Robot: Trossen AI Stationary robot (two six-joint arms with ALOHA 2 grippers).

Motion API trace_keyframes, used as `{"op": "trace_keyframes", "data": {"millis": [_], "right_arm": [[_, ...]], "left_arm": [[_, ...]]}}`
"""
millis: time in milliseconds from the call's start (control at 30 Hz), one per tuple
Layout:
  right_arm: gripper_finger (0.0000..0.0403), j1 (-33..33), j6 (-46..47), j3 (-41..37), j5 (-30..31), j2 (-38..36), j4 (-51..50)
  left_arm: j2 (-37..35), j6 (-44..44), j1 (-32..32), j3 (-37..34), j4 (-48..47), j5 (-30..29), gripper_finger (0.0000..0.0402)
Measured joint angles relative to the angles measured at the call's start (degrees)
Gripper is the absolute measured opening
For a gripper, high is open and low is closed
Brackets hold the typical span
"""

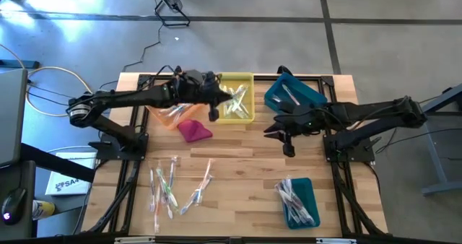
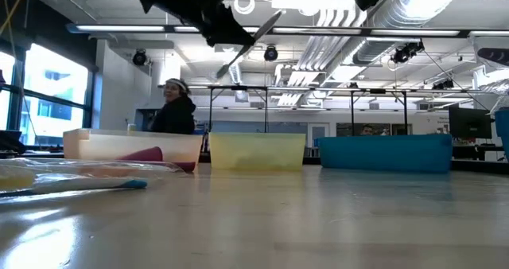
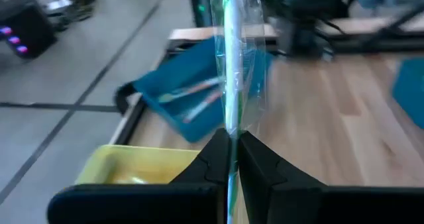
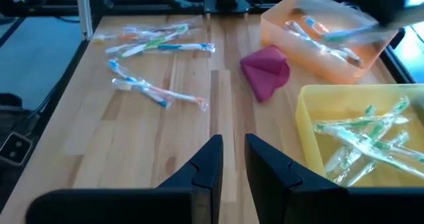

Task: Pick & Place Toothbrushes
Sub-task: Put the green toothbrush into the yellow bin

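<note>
My left gripper [image 3: 232, 151] is shut on a green toothbrush [image 3: 232, 65] in a clear wrapper. It hangs high over the table by the near-left corner of the yellow bin [image 1: 237, 96]; the low view shows the toothbrush [image 2: 250, 42] slanting in the air. My right gripper [image 4: 233, 154] hovers over bare wood at mid-right [image 1: 285, 132], its fingers a little apart with nothing between them. Loose toothbrushes [image 1: 173, 186] lie flat on the near-left table. More lie in the yellow bin, the orange bin [image 1: 173, 114] and the near teal bin [image 1: 297, 201]. My left gripper pinches the wrapped green toothbrush between its two fingers, at a point along its shaft [image 3: 231, 128]. The long part of the brush sticks out forward past the fingertips, and a short part runs back between the fingers. It is lifted clear of table and bins, slanting.
A magenta cloth lump [image 1: 193, 131] lies in front of the orange bin. A second teal bin [image 1: 292, 94] sits tilted at the far right, beside my right arm. A person [image 2: 173, 106] sits beyond the table's far edge. Bare wood shows in the table's middle [image 1: 238, 164].
</note>
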Motion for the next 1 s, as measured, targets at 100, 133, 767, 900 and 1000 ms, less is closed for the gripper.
{"op": "trace_keyframes", "data": {"millis": [100, 133, 767, 900, 1000], "right_arm": [[0.0055, 0.8, 0.0, 0.0, 0.0, 0.0, -0.5], [0.0055, 1.1, 0.0, 0.0, 0.0, 0.1, -0.4], [0.0055, 3.2, -0.1, 0.0, 6.1, 0.2, -1.0], [0.0055, 3.3, 0.0, 0.0, 6.1, 0.2, -1.0], [0.0055, 3.3, 0.0, 0.0, 6.0, 0.2, -1.1]], "left_arm": [[1.0, -2.2, 2.8, -0.1, 1.6, 0.0, 0.0012], [1.7, -2.7, 3.6, -0.1, 3.1, 0.0, 0.0012], [22.0, -11.9, 6.9, -0.1, 17.8, -4.1, 0.0012], [23.4, -13.5, 7.2, -0.1, 17.5, -6.4, 0.0012], [23.4, -15.5, 7.4, -0.1, 17.3, -7.1, 0.0012]]}}
